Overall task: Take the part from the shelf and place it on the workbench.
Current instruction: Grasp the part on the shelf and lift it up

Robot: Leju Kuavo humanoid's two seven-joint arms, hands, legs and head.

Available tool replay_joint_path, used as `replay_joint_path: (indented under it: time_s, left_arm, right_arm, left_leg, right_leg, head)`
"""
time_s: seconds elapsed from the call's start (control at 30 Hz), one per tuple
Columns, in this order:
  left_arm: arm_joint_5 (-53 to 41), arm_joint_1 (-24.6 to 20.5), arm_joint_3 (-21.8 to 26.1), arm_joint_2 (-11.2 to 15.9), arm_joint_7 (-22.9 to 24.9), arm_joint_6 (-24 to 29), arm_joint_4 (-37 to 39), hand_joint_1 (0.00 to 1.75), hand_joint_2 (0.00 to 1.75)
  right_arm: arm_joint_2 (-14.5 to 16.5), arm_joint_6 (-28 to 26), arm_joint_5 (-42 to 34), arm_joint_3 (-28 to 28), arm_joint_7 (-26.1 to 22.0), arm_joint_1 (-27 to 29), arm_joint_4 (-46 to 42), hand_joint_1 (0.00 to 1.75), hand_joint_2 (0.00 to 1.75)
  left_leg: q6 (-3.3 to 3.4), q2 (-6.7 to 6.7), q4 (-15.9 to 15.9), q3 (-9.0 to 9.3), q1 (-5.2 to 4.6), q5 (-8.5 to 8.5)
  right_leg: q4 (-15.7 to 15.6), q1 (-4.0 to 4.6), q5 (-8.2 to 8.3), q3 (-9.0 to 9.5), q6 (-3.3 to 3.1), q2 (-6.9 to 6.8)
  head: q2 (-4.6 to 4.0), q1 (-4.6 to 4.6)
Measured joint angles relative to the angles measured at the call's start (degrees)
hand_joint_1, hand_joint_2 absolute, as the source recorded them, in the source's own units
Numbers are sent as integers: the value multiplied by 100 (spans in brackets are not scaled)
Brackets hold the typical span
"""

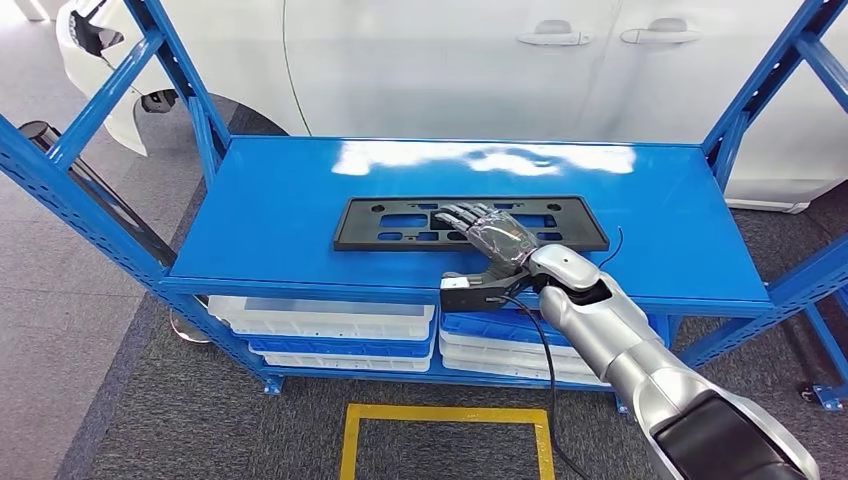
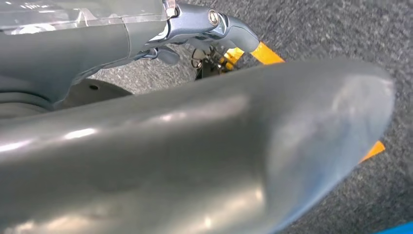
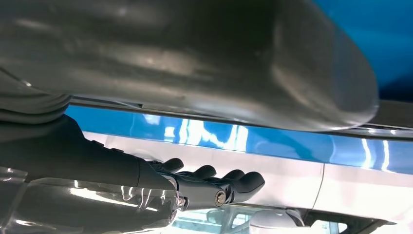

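The part is a flat black rectangular frame with several cut-outs, lying in the middle of the blue shelf top. My right hand reaches in from the front edge, fingers stretched flat over the frame's right half. In the right wrist view the dark fingers are straight and the thumb stands well apart from them, with the blue shelf between; I cannot tell whether they touch the frame. My left hand hangs above the grey carpet, holding nothing, its thumb apart from its fingers.
A white car stands close behind the shelf. Blue uprights and braces flank both ends. White and blue trays are stacked on the lower level. A yellow taped square marks the carpet in front.
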Motion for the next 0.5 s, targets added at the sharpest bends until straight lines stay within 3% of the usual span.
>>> replay_joint_path:
  time_s: [0.17,0.5]
  left_arm:
    - [-14,0,0,2,-8,3,0,0,0]
    - [-22,2,0,4,-61,-8,0,0,0]
  right_arm:
    - [22,-2,-42,26,-6,-15,89,0,0]
    - [68,-91,-54,76,13,-10,218,0,0]
  left_leg:
    - [-39,0,-2,0,5,3]
    - [-40,0,12,-5,-3,2]
  right_leg:
    - [0,3,2,2,-2,0]
    - [-3,-14,8,6,6,-2]
  head:
    - [0,1]
    - [0,2]
